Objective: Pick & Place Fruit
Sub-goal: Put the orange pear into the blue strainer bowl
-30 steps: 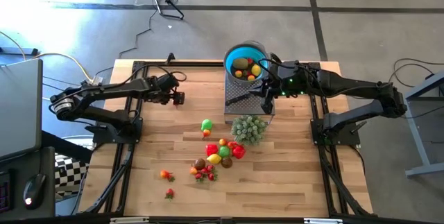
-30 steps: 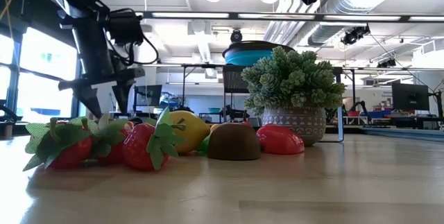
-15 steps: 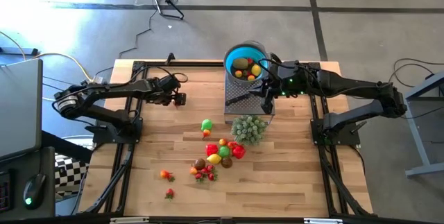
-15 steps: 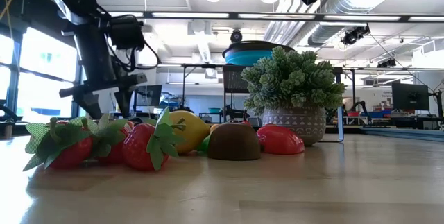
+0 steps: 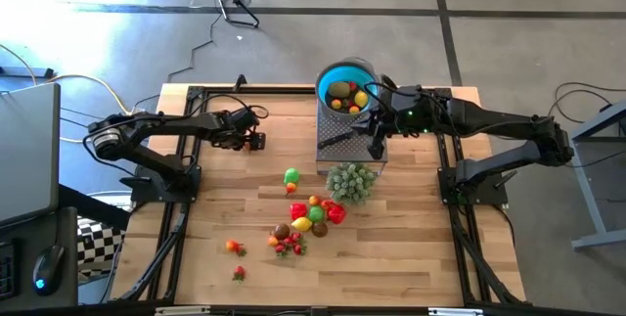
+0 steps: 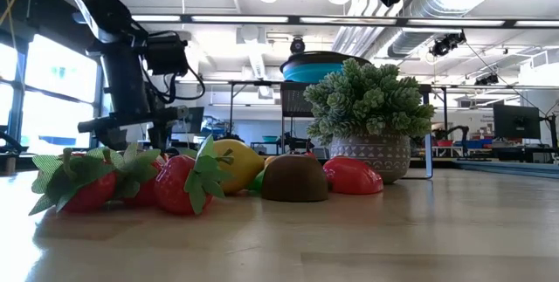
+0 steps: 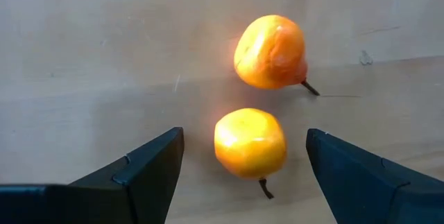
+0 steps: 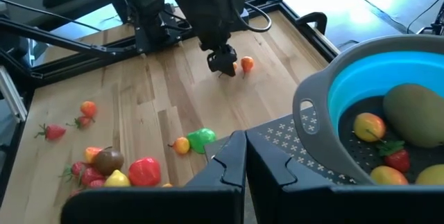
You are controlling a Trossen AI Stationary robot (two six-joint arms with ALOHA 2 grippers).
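the left gripper [image 7: 243, 161] reaches low over the wooden table [image 7: 83, 64], fingers wide apart, holding nothing. a round, shiny orange fruit [image 7: 250, 143] sits between them. the right gripper [image 8: 244, 165] is closed by the blue bowl [image 8: 361, 89].

No lettering, label, brand mark, number or sign can be read in any of the views, whether on the bench, on the arms, or in the room beyond.

Plant [image 5: 349, 181] hides part of the fruit pile [image 5: 315, 214].
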